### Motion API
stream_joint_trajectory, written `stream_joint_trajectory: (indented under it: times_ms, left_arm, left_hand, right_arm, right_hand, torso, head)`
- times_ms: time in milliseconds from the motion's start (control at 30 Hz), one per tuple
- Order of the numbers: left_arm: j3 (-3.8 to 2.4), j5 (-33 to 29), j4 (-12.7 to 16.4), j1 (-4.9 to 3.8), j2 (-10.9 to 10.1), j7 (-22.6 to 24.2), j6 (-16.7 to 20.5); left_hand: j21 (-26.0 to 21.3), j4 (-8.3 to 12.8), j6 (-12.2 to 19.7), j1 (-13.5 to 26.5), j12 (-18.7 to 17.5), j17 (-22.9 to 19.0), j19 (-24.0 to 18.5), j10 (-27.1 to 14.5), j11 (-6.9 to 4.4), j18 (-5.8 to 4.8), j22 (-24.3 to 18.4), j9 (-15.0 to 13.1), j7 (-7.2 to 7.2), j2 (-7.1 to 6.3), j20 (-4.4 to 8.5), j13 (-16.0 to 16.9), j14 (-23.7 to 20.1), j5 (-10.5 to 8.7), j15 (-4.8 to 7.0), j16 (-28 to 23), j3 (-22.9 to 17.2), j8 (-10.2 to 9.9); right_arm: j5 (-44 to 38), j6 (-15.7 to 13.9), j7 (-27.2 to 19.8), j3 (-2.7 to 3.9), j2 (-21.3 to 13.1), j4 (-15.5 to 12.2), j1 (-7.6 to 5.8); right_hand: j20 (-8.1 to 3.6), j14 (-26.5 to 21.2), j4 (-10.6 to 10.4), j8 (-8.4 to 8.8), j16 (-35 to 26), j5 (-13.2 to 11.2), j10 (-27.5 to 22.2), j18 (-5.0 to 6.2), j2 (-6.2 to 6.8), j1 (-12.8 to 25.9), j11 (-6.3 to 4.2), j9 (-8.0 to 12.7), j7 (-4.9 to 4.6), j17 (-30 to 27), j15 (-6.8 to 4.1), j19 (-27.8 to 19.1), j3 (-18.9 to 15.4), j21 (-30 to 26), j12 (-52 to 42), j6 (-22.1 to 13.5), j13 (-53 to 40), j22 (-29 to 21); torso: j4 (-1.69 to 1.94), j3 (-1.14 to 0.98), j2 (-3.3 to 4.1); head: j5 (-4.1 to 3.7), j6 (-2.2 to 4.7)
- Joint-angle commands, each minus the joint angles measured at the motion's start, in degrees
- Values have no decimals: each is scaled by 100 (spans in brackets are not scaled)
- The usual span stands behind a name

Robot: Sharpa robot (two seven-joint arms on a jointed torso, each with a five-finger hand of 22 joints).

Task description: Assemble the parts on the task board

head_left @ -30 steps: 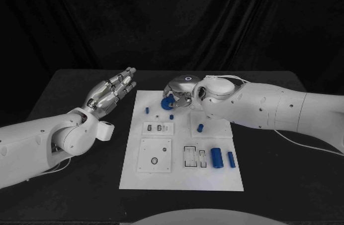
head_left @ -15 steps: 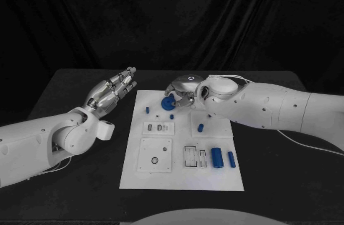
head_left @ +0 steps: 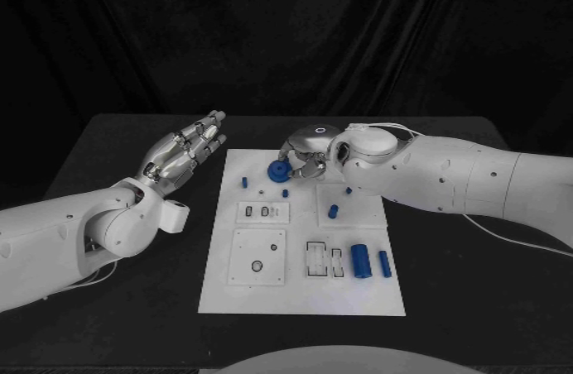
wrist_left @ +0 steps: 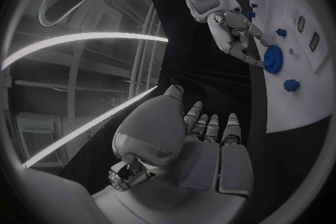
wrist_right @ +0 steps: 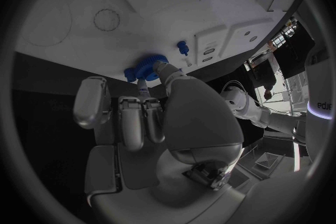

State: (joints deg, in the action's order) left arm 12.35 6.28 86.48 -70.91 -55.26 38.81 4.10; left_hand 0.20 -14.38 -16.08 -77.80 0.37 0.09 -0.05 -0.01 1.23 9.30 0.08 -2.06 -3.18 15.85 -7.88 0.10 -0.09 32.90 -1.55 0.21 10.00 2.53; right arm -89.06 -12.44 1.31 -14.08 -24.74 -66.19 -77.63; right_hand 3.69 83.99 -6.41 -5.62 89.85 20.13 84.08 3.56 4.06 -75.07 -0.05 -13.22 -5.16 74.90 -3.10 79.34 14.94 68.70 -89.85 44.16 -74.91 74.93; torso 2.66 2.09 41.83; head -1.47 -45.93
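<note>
The white task board (head_left: 305, 295) lies in the middle of the black table. My right hand (head_left: 305, 154) hovers over its far end and has its fingertips beside a blue gear (head_left: 277, 172). In the right wrist view the gear (wrist_right: 145, 67) sits at the fingertips (wrist_right: 155, 70), resting on the board (wrist_right: 133, 5), near a small blue peg (wrist_right: 182, 46). The left wrist view shows the gear (wrist_left: 273, 59) under the right hand (wrist_left: 234, 33). My left hand (head_left: 185, 152) is raised left of the board, fingers straight and apart, holding nothing.
On the board stand a blue peg (head_left: 245, 182), a small blue pin (head_left: 286, 194) and a blue piece (head_left: 334, 212). Two blue cylinders (head_left: 359, 261) (head_left: 384, 264) lie near the right edge. Recessed slots (head_left: 318, 260) and a plate with holes (head_left: 259, 257) are nearer me.
The right hand has shifted only very slightly while the gear stayed in place. The left arm has not moved.
</note>
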Motion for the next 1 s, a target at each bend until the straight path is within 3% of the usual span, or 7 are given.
stream_joint_trajectory:
  times_ms: [33,400,700,867,900,1000]
  left_arm:
    - [-6,1,13,-14,-2,231,-66]
    - [-6,1,29,-14,-28,229,-60]
    - [-6,1,39,-14,-77,229,-58]
    - [-5,1,41,-13,-112,227,-55]
    - [-5,1,43,-13,-123,226,-54]
    - [-5,1,45,-13,-141,219,-51]
  left_hand:
    - [-20,-5,-18,-52,-37,-9,5,1,51,91,-8,-9,-42,15,-44,-10,9,39,-27,-21,-29,36]
    - [-20,3,-34,-57,-37,-9,5,1,71,94,-8,-12,-60,26,-55,-10,9,43,-32,-21,-48,43]
    - [-20,3,-34,-57,-37,-9,5,1,71,94,-8,-12,-60,26,-55,-10,9,43,-32,-21,-48,43]
    - [-20,6,-36,-60,-37,-9,5,1,76,95,-8,-12,-65,33,-58,-10,9,47,-35,-21,-58,44]
    - [-20,6,-36,-60,-37,-9,5,1,76,95,-8,-12,-65,33,-58,-10,9,47,-35,-21,-58,44]
    - [-20,6,-36,-60,-37,-9,5,1,76,95,-8,-12,-65,33,-58,-10,9,47,-35,-21,-58,44]
  right_arm:
    - [-34,181,56,2,-21,-16,16]
    - [-34,195,101,1,-110,-21,23]
    - [-34,-259,86,1,-398,-230,20]
    - [-34,-483,123,1,-726,-544,-74]
    - [-34,-506,158,1,-852,-673,-127]
    - [-34,-499,263,0,-1180,-1003,-287]
  right_hand:
    - [4,601,-32,-46,15,-22,592,95,-3,73,42,14,-3,1510,45,-25,9,-40,-15,131,-1509,901]
    - [24,601,-52,-110,15,26,592,102,-21,118,69,45,-38,1510,66,-38,66,-90,-15,443,-1509,895]
    - [17,601,17,-315,15,-113,592,95,-15,74,35,-71,15,1510,45,3,89,-51,-15,952,-1509,912]
    - [-1,601,-6,-327,15,-405,592,98,-16,111,16,-116,34,1510,25,3,31,-78,-15,963,-1509,907]
    - [-3,601,-64,-271,15,-620,592,101,-21,164,15,-96,31,1510,27,-3,-8,-104,-15,878,-1509,900]
    - [-7,601,-125,-222,15,-817,592,104,-21,204,13,-72,30,1510,21,1,-49,-121,-15,820,-1509,896]
  torso:
    - [-8,1,-2]
    - [-1,0,3]
    - [-4,2,-1]
    - [-3,2,-4]
    - [-1,1,-3]
    - [-1,0,-5]
  head:
    - [9,-3]
    - [3,0]
    - [36,25]
    - [43,46]
    - [49,48]
    - [56,37]
